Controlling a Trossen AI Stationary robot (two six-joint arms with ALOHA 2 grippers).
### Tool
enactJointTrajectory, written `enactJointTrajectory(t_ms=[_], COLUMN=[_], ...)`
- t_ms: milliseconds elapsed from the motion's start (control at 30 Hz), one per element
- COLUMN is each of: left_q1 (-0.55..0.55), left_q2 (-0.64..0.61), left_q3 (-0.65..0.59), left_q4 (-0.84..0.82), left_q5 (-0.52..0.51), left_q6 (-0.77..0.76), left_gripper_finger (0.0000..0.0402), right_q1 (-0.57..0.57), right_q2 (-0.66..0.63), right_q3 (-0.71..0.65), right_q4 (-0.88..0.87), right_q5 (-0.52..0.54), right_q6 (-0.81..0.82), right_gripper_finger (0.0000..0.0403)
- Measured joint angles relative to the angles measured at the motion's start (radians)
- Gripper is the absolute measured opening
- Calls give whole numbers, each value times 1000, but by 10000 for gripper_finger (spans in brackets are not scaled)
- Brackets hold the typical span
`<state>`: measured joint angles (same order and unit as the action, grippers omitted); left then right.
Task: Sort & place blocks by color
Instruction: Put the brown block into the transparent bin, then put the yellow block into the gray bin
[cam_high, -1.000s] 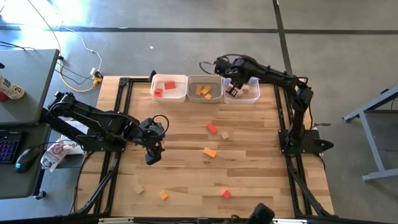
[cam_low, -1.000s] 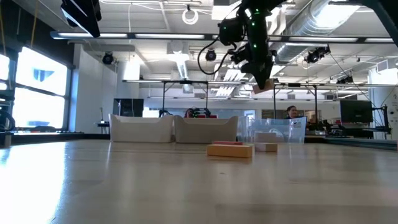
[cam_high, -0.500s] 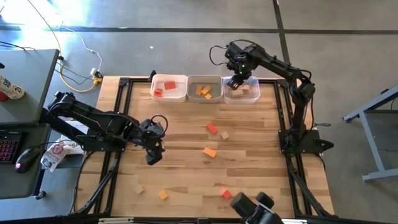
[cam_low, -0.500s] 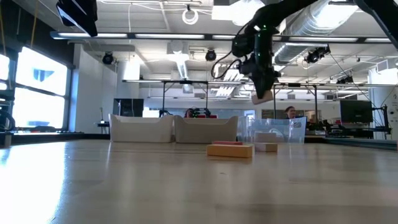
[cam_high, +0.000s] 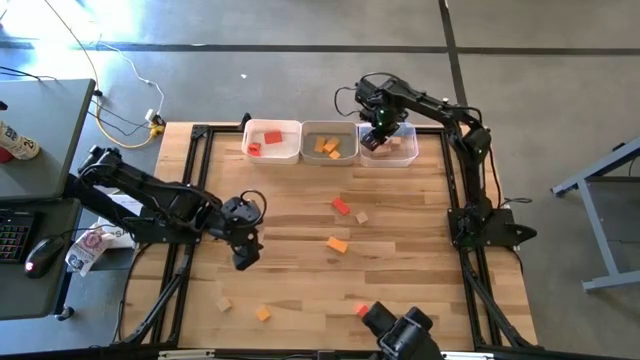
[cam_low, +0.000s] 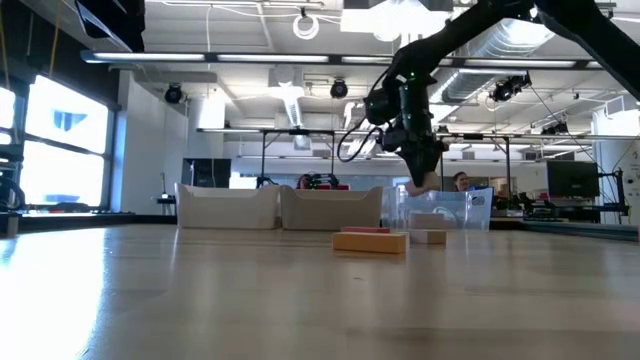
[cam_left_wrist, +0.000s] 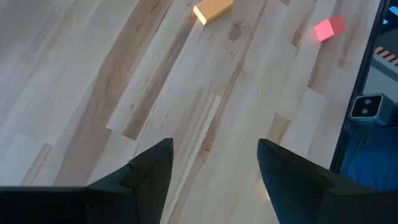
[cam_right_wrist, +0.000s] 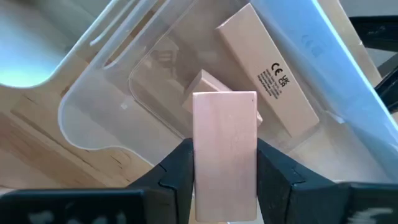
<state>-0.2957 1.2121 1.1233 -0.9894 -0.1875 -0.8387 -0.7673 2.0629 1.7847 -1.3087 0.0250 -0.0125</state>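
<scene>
My right gripper (cam_high: 372, 141) hangs over the clear bin (cam_high: 400, 157) at the table's far edge, shut on a pale wood block (cam_right_wrist: 225, 146); the low view shows the gripper (cam_low: 424, 182) just above the bin's rim (cam_low: 470, 195). Inside that bin lie a long pale bar (cam_right_wrist: 267, 68) and another pale piece (cam_right_wrist: 205, 86). My left gripper (cam_high: 243, 257) hovers open above bare table at mid-left. Loose blocks lie flat on the table: red (cam_high: 341, 206), pale (cam_high: 362, 217), orange (cam_high: 338, 244), pale (cam_high: 223, 303), orange (cam_high: 262, 314), red (cam_high: 360, 310). My right gripper pinches the pale block by its two long side faces (cam_right_wrist: 198, 155) between both fingers (cam_right_wrist: 175, 174), coming from above and pointing down. The block runs along the fingers and its free end (cam_right_wrist: 225, 102) sticks out past them. It is lifted clear above the clear bin.
A white bin with red blocks (cam_high: 271, 140) and a grey bin with orange blocks (cam_high: 329, 143) stand left of the clear one. A dark device (cam_high: 400, 335) sits at the near edge. The left wrist view shows an orange block (cam_left_wrist: 212, 9) and a red block (cam_left_wrist: 329, 28).
My right gripper, still shut on the pale block, has come down toward the clear bin, from well above it to just over its rim. The dark device at the near edge has shifted left.
</scene>
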Motion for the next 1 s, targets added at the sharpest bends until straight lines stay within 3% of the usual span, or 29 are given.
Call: enactJointTrajectory(t_ms=[200, 433, 1000], left_q1=[-37, -89, -194], left_q2=[1, 28, 140], left_q3=[0, 0, 0], left_q4=[0, 1, 22], left_q5=[-4, -6, -6], left_q6=[-60, -187, -363], left_gripper_finger=[219, 219, 219], right_q1=[-1, 8, 98], right_q2=[1, -4, -154], right_q3=[0, 0, 0], right_q4=[0, -21, -33], right_q5=[4, 121, 124], right_q6=[35, 53, 111], right_gripper_finger=[167, 218, 224])
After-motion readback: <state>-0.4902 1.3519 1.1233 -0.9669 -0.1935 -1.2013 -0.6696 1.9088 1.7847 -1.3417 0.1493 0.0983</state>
